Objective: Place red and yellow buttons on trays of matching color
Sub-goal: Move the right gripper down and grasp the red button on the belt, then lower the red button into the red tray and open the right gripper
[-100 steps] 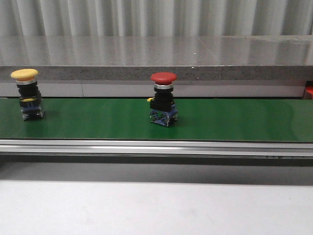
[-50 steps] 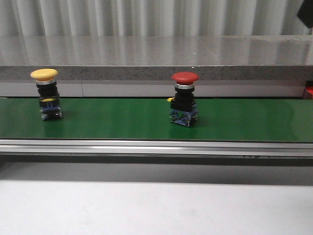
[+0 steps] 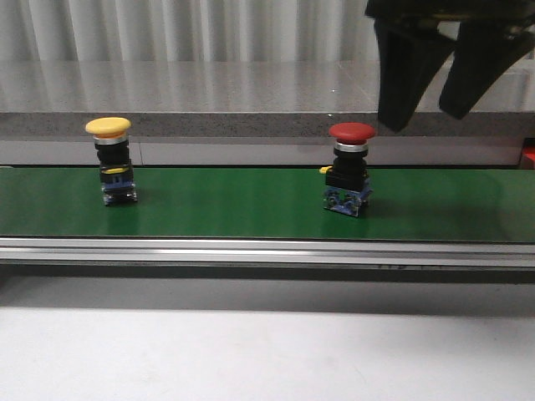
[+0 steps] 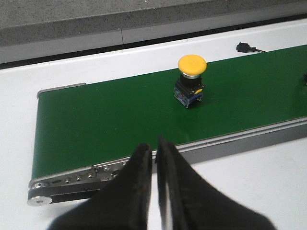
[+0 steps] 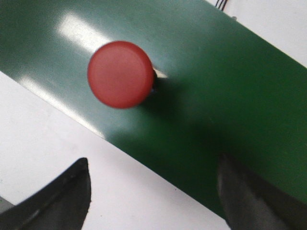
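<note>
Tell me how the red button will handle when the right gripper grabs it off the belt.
The red button looks top-heavy: a wide mushroom cap over a narrower black body and small base, so a sideways nudge could tip it. The smooth domed cap may slip, so the blocky body seems the safer grip. It appears rigid, unlikely to deform under the open right gripper.

Red button (image 5: 120, 74) blurred in right wrist view, body hidden beneath own cap. Right pincer (image 3: 428, 109) cut off by front view's top edge. Small red object (image 3: 528, 156) clipped at right edge, unidentifiable. Green belt (image 3: 234, 205) cropped both sides.
</note>
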